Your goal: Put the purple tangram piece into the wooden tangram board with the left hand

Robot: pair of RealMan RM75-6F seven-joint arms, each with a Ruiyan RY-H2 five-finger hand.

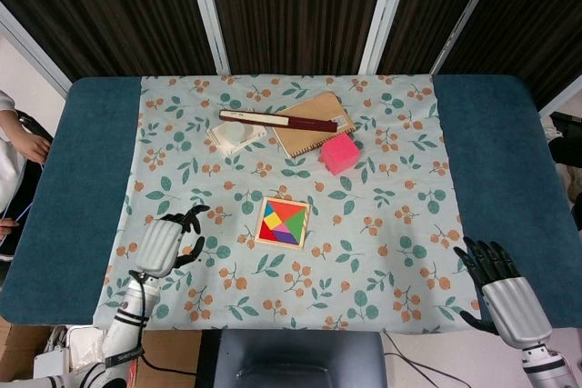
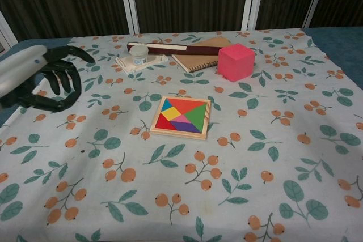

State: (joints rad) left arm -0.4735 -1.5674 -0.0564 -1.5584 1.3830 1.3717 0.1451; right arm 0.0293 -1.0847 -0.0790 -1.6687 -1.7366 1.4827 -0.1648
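Note:
The wooden tangram board (image 1: pixel 283 223) (image 2: pixel 181 117) lies in the middle of the floral cloth, filled with coloured pieces. The purple tangram piece (image 1: pixel 285 236) (image 2: pixel 185 126) sits inside it along the near edge. My left hand (image 1: pixel 165 241) (image 2: pixel 41 77) hovers well to the left of the board, fingers spread and holding nothing. At the near right corner of the table my right hand (image 1: pixel 498 290) is open too, with nothing in it; the chest view does not show it.
A pink cube (image 1: pixel 339 154) (image 2: pixel 236 62) stands behind the board. Further back lie a brown notebook (image 1: pixel 314 122) with a dark red stick (image 1: pixel 277 119) across it, and a small white jar (image 2: pixel 139 55) on a pale tile (image 1: pixel 235 134).

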